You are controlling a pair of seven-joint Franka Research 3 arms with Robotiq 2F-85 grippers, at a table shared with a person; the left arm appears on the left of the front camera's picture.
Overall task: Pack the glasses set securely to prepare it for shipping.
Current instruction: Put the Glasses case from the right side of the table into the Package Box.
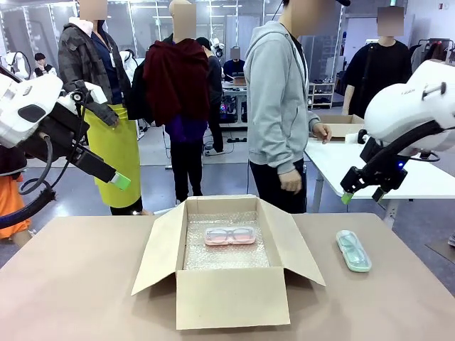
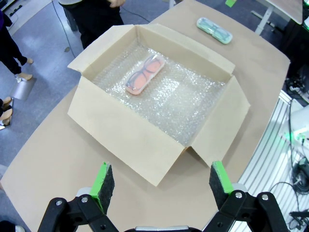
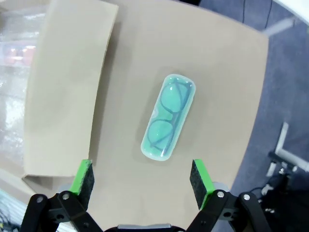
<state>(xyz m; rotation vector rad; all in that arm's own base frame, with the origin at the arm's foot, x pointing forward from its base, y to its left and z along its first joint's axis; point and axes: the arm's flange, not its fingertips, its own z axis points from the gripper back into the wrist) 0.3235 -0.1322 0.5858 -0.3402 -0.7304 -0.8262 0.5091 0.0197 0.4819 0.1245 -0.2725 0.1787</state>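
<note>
The right fingers (image 3: 83,176) stand wide apart above the mint green case (image 3: 168,116), lying on the surface (image 3: 222,77) beside the box (image 3: 63,96); an off-centre pinch may squirt its slick shell away. The left fingers (image 2: 104,183) gape too; the pink case (image 2: 145,75) rests in the box.

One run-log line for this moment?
pink case: in box; green case: on table; left gripper: open; right gripper: open, above green case

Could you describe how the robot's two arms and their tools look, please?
Both arms, left arm and right arm, have smooth white rounded shells. A black cable loops under the left one. The left tool and right tool are black, with bolted linkages and two fingers ending in bright green pads.
</note>
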